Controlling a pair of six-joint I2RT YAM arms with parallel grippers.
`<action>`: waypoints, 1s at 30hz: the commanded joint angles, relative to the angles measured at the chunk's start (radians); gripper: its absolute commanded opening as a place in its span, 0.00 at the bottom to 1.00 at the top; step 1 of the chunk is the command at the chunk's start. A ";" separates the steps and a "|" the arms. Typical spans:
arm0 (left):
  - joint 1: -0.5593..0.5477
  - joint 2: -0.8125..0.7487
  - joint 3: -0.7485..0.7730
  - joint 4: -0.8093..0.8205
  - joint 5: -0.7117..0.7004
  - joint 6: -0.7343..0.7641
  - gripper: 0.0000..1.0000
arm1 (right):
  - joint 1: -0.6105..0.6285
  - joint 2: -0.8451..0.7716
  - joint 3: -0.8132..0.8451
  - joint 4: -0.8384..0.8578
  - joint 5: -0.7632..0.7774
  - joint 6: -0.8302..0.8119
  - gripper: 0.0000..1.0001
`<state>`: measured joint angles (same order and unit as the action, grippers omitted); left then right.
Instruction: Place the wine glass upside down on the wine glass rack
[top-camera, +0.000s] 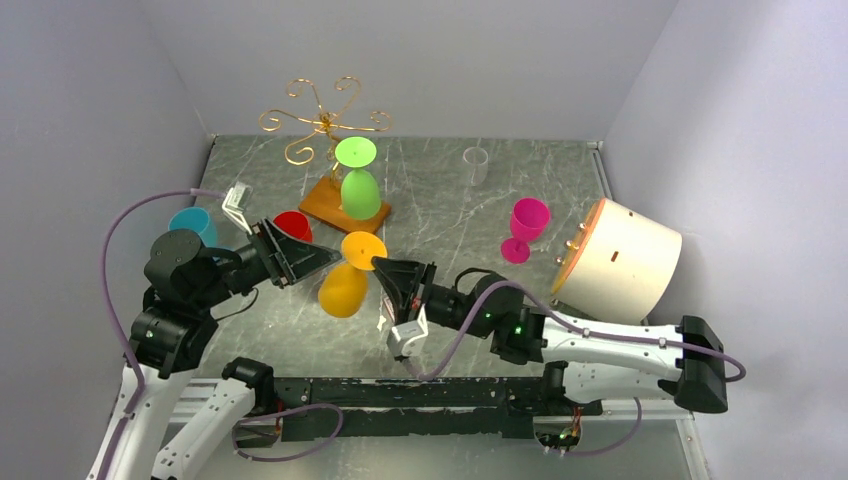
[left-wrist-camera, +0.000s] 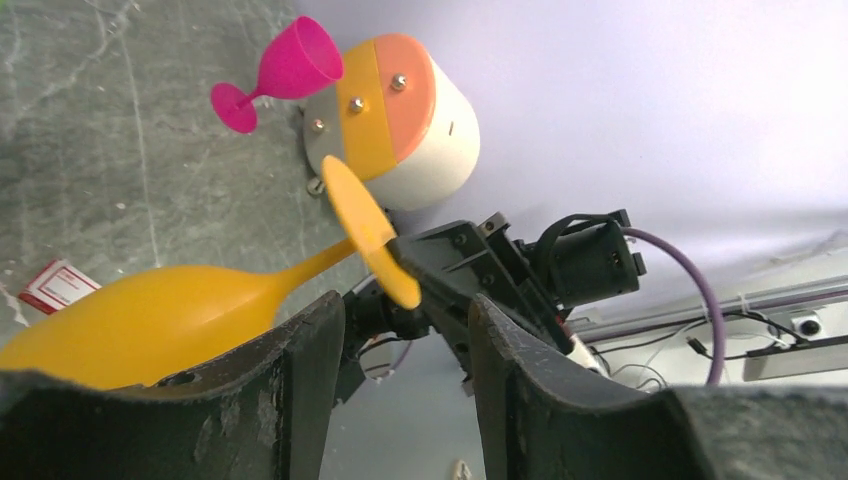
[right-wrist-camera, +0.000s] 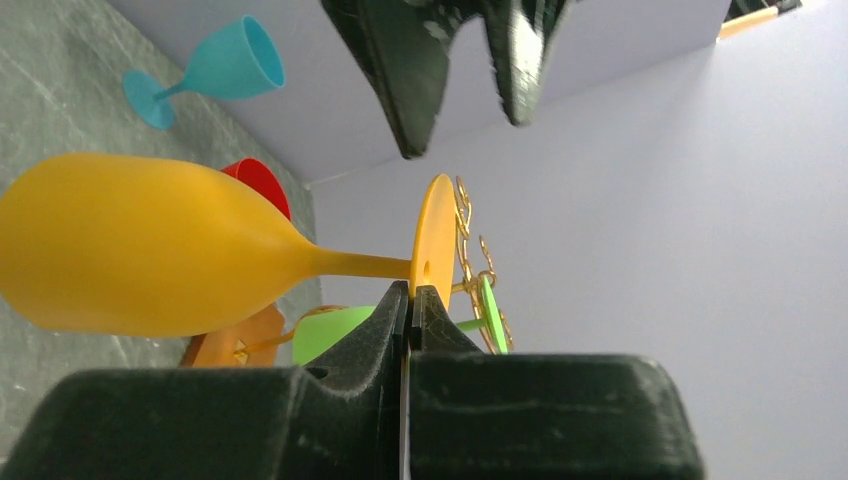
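My right gripper (top-camera: 385, 265) is shut on the rim of the flat foot of the yellow-orange wine glass (top-camera: 343, 288) and holds it tilted above the table, bowl toward the left arm. In the right wrist view the jaws pinch the foot (right-wrist-camera: 436, 235) and the bowl (right-wrist-camera: 150, 250) points left. My left gripper (top-camera: 325, 262) is open and empty, right beside the glass's stem. In the left wrist view the bowl (left-wrist-camera: 130, 320) lies left of its fingers (left-wrist-camera: 310, 370). The gold wire rack (top-camera: 322, 122) on its wooden base (top-camera: 322, 205) stands at the back, with a green glass (top-camera: 360, 190) hanging upside down on it.
A red glass (top-camera: 293, 225) and a teal glass (top-camera: 192, 222) stand at the left behind my left gripper. A pink glass (top-camera: 525, 228) and a white cylinder with an orange face (top-camera: 620, 262) are at the right. A clear cup (top-camera: 476, 165) stands at the back.
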<state>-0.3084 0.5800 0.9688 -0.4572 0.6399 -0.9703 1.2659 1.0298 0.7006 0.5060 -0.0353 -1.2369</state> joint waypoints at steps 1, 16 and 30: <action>0.002 0.015 -0.017 0.061 0.085 -0.067 0.53 | 0.056 0.031 0.022 0.051 0.085 -0.157 0.00; 0.002 0.050 -0.015 -0.069 0.006 0.039 0.38 | 0.149 0.090 0.021 0.105 0.172 -0.229 0.00; 0.002 0.055 0.007 -0.069 -0.037 0.097 0.07 | 0.162 0.071 -0.037 0.132 0.195 -0.099 0.42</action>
<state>-0.3084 0.6529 0.9550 -0.5232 0.6353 -0.9112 1.4212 1.1240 0.6979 0.5564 0.1543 -1.3949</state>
